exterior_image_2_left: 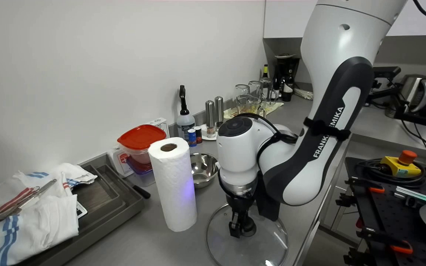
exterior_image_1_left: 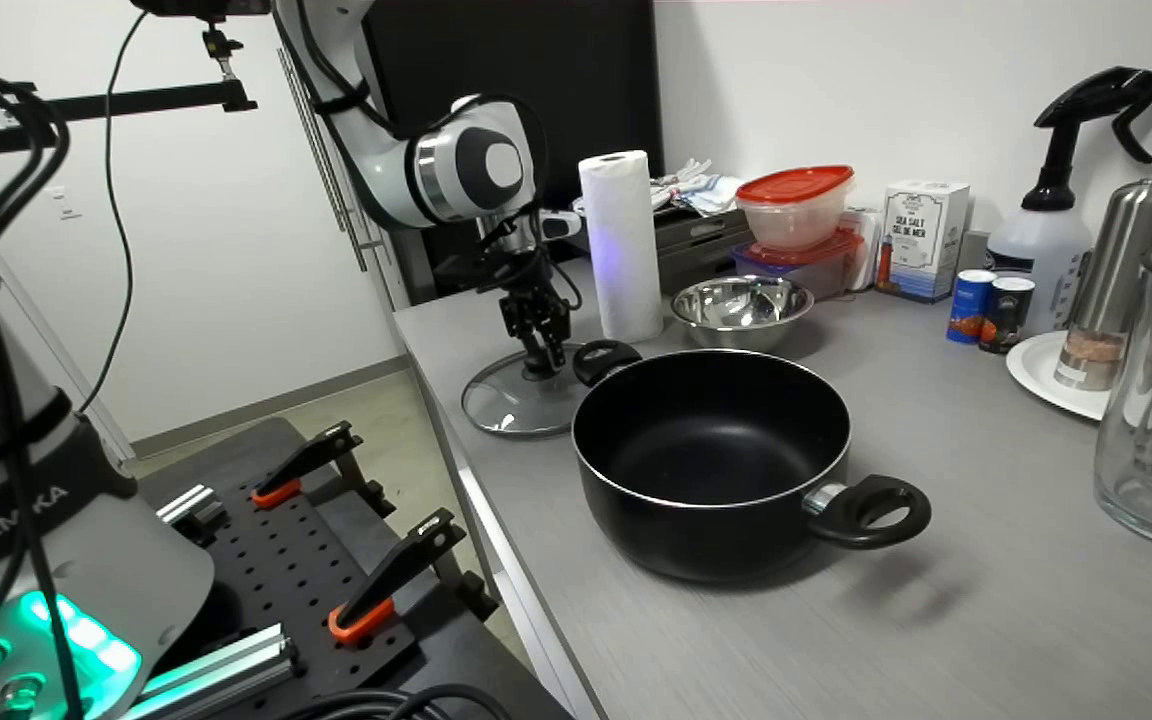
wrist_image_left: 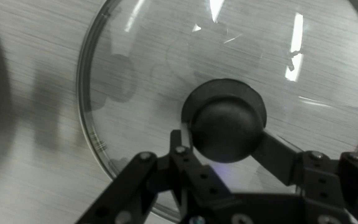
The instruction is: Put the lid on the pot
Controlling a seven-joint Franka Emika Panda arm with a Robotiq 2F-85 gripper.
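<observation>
Lid (exterior_image_1_left: 521,405), clear glass with a thin rim, lies flat on the table (exterior_image_1_left: 1036,620), close to the robot-side edge and not far from a corner. The wrist view tells most about the hand (wrist_image_left: 227,138): its two fingers (wrist_image_left: 277,158) are on opposite sides of the black knob (wrist_image_left: 228,124), closing on it. That view also catches bright streaks on the glass and, at its left border, a dark curve too cropped to name.

The pot (exterior_image_1_left: 711,490) shows plainly in an exterior view, further along the same edge, its dark inside open to sight. One loop handle (exterior_image_1_left: 606,360) overlaps the lid's rim from there; whether they touch cannot be told. Lettering on a white SEA SALT box (exterior_image_1_left: 926,240) at the wall-side edge is readable too.

In an exterior view the arm (exterior_image_2_left: 320,122) covers much of the table beyond the lid, yet a gray tray (exterior_image_2_left: 113,224) heaped with towels (exterior_image_2_left: 50,218) shows by the wall-side edge, and dark bottles (exterior_image_2_left: 287,88) at the far corner.

Both exterior views show the paper roll (exterior_image_2_left: 174,192) upright near the lid, and the steel bowl (exterior_image_1_left: 736,338) near the roll.
</observation>
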